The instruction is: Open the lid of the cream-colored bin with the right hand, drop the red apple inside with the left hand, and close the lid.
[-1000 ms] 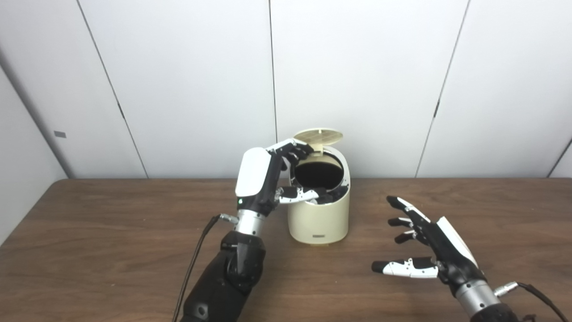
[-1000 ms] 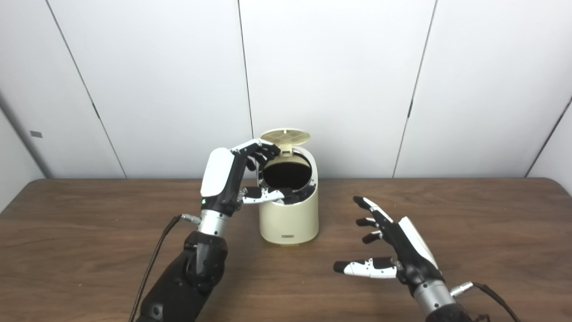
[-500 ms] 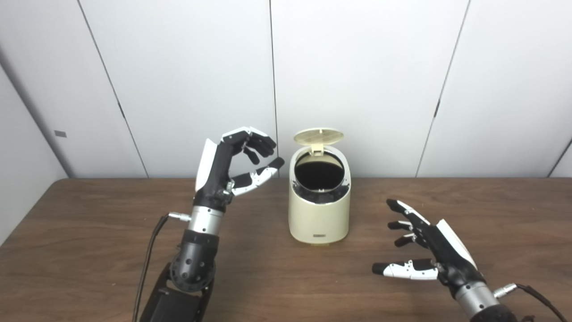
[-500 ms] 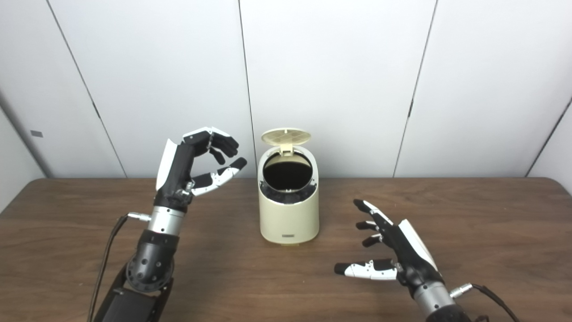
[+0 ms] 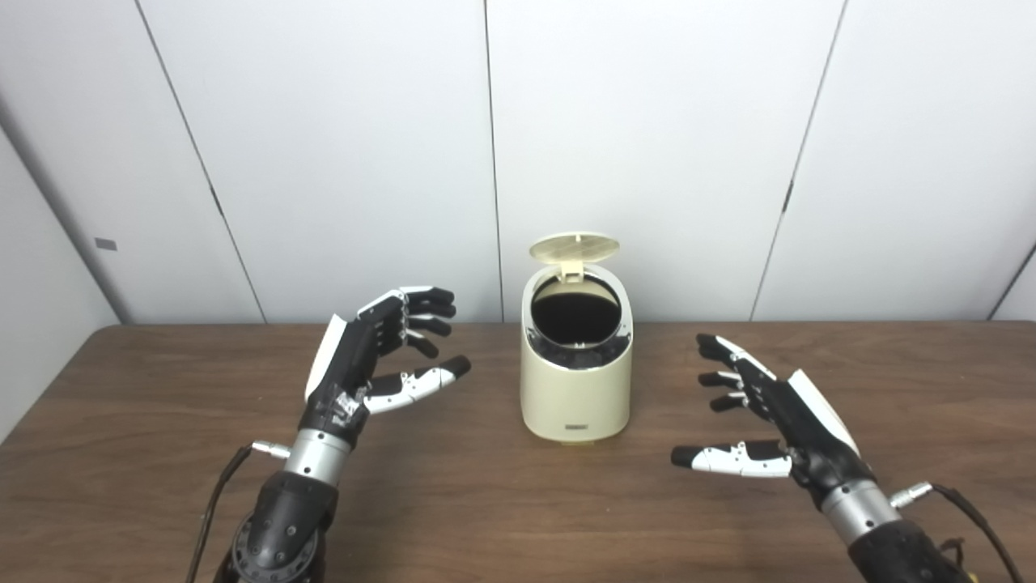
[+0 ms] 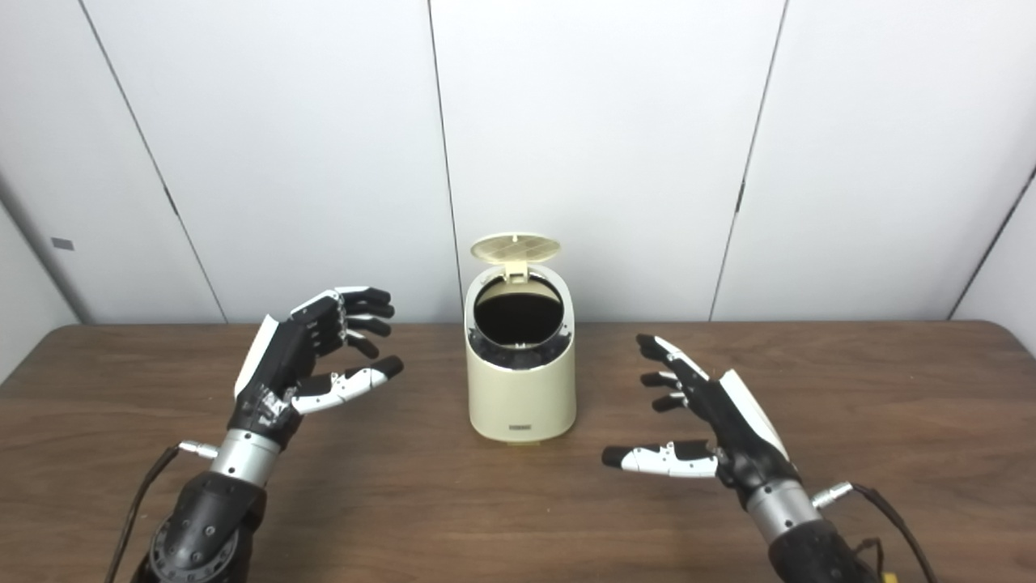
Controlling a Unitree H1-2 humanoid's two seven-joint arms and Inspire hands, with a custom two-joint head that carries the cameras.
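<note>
The cream-colored bin stands upright at the middle of the brown table, its round lid tipped up at the back and its dark opening showing. No red apple is visible anywhere; the bin's inside is black. My left hand hovers open to the left of the bin, well apart from it, fingers curled loosely and holding nothing. My right hand hangs open to the right of the bin, fingers spread toward it, also holding nothing.
The brown wooden table spreads wide around the bin. White wall panels rise right behind the table's far edge. A black cable trails from my left wrist and another cable from my right wrist.
My left hand pulled away from the bin's opening, moving left, and now hangs beside it. My right hand rose slightly toward the bin. The lid stays up.
</note>
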